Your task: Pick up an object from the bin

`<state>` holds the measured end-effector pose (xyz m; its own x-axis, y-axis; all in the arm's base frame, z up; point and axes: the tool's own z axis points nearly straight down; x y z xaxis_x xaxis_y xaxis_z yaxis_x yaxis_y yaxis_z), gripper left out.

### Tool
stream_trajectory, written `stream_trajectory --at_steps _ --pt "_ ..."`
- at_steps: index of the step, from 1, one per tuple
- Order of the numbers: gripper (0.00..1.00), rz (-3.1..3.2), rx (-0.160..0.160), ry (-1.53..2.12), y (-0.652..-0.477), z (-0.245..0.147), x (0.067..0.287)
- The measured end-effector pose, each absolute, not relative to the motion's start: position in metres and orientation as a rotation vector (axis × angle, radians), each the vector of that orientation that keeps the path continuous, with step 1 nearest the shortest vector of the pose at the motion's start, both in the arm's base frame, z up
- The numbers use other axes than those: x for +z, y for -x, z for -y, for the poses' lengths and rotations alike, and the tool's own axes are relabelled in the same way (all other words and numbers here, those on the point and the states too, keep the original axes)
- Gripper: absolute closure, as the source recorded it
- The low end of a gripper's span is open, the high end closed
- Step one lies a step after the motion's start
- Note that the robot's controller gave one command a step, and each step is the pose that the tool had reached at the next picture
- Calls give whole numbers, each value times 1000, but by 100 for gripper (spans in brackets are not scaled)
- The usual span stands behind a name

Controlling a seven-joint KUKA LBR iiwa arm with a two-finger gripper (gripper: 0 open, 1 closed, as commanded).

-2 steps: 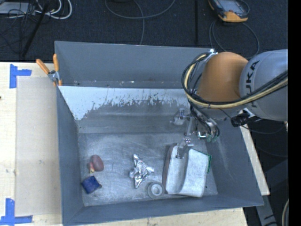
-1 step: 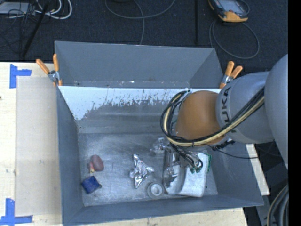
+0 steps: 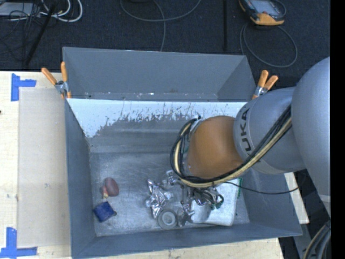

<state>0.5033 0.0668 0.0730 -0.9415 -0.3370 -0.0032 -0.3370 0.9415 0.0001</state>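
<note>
Because my orange wrist cover (image 3: 213, 147) hangs right over the spot, I cannot tell how far my gripper (image 3: 198, 199) is open, nor whether it has hold of anything; only some dark metalwork shows beneath the cover. It sits low over the small heap near the front wall of the bin (image 3: 135, 80), toward the view's right: a crumpled silvery piece (image 3: 158, 196), foil by the look of it, just on the view's left of me, a grey ring (image 3: 168, 218) in front of that, and a flat white sheet (image 3: 222, 213) beside me. Well apart, on the view's left, lie a reddish-brown lump (image 3: 111, 186) and a small blue block (image 3: 104, 212). The crumpled silvery piece I judge nearest to hand; it should be very light and crush rather than resist, so I would close across a thick fold in its middle — not a thin edge that could tear or slip out.
</note>
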Motion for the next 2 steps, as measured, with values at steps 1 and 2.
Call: stream_trajectory --at_steps 1,2 --pt "0 -3002 -3 913 -506 -87 72" --pt "0 -2876 -2 1267 -509 -103 71"
